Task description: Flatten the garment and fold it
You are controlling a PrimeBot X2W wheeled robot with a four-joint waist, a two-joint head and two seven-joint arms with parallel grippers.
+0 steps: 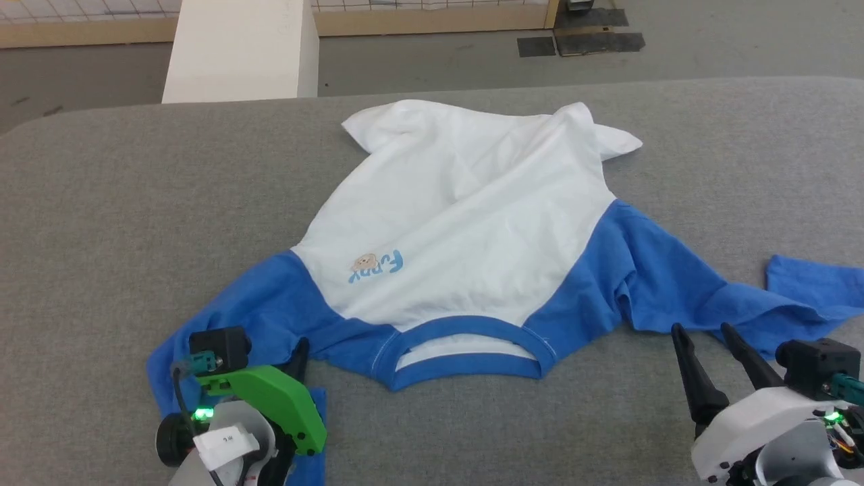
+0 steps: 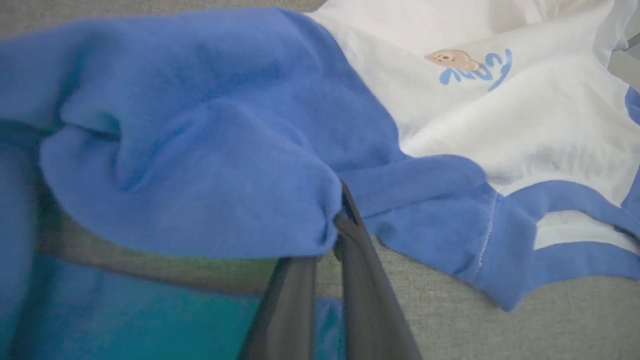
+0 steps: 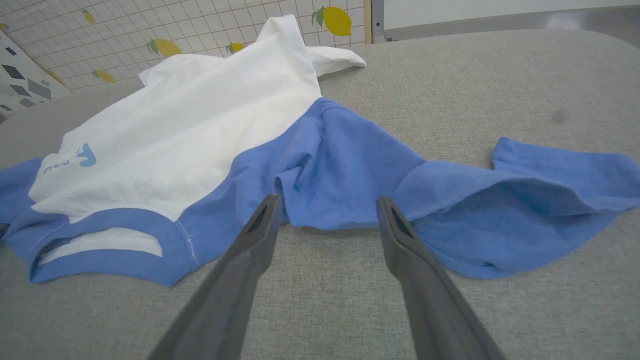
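The garment (image 1: 466,223), a white shirt with blue sleeves and a blue collar, lies spread and wrinkled on the grey table, collar toward me. My left gripper (image 1: 300,351) is shut on the garment's blue left sleeve; in the left wrist view the fingertips (image 2: 340,220) pinch a bunched fold of blue cloth (image 2: 200,165). My right gripper (image 1: 702,331) stands open just short of the right sleeve (image 1: 682,283). In the right wrist view its gripper (image 3: 327,202) has the sleeve's near edge (image 3: 340,200) between the spread tips, apart from the cloth.
The grey padded table (image 1: 101,202) reaches wide around the shirt. A white block (image 1: 239,50) stands beyond its far edge on the floor. The far end of the right sleeve (image 1: 813,283) lies near the table's right side.
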